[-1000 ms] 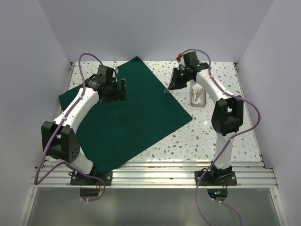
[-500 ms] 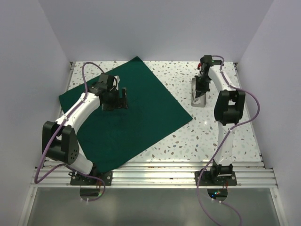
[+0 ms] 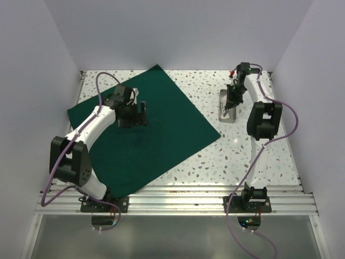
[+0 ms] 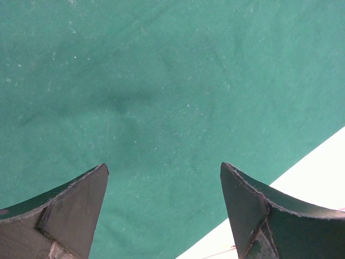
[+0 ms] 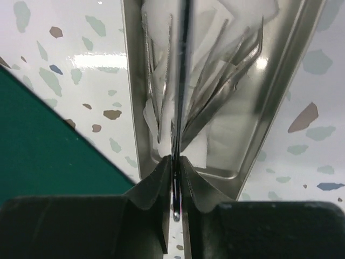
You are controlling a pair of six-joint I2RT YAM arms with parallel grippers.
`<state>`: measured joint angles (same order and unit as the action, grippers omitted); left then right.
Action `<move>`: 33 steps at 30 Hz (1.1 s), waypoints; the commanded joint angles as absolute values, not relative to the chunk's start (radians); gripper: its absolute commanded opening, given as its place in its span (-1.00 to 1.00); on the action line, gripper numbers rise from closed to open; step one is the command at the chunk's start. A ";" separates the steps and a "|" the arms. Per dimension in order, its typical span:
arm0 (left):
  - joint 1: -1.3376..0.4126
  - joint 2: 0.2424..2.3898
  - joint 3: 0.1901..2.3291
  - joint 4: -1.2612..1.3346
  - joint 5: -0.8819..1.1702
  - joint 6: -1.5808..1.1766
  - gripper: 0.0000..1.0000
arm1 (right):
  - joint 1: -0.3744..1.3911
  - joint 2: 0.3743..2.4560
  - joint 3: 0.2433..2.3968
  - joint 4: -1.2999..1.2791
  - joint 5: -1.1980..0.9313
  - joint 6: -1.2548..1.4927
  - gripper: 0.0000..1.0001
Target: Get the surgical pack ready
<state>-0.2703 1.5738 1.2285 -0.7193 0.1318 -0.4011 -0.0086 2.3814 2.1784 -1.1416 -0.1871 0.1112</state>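
Since a second ago the right gripper (image 5: 176, 162) has swung away from the far right edge of the green cloth (image 3: 161, 135) and now sits over the small metal tray (image 3: 222, 116), while the left gripper (image 3: 141, 112) has shifted only slightly over the cloth.

In the right wrist view the right fingers are pinched nearly together on a thin steel instrument (image 5: 185, 81), seen edge-on, which runs from between the tips into the tray (image 5: 132, 81). More steel instruments (image 5: 229, 70) lie fanned out in the tray on top of white pads (image 5: 215, 137). A corner of the cloth (image 5: 38, 145) shows just left of the tray, apart from it.

The left gripper (image 4: 164, 172) stands wide open with nothing between its fingers, and only green cloth (image 4: 161, 81) is beneath it.

The cloth lies flat and unfolded on the left and middle of the speckled table (image 3: 242, 151), turned like a diamond. The tray stands on the bare tabletop at the far right, near the cloth's right edge.
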 commanded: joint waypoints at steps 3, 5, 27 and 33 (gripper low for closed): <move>-0.264 1.577 1.233 -0.687 0.166 -0.387 0.75 | 0.003 2.437 2.247 -1.144 -0.207 0.081 -0.46; -0.264 1.575 1.232 -0.692 0.166 -0.388 0.75 | 0.005 2.430 2.249 -1.132 -0.178 0.090 -0.22; -0.264 1.565 1.224 -0.706 0.176 -0.405 0.73 | -0.035 2.283 2.155 -1.065 0.011 0.149 -0.15; -0.264 1.565 1.210 -0.704 0.179 -0.408 0.73 | -0.051 2.298 2.149 -1.072 0.021 0.158 -0.18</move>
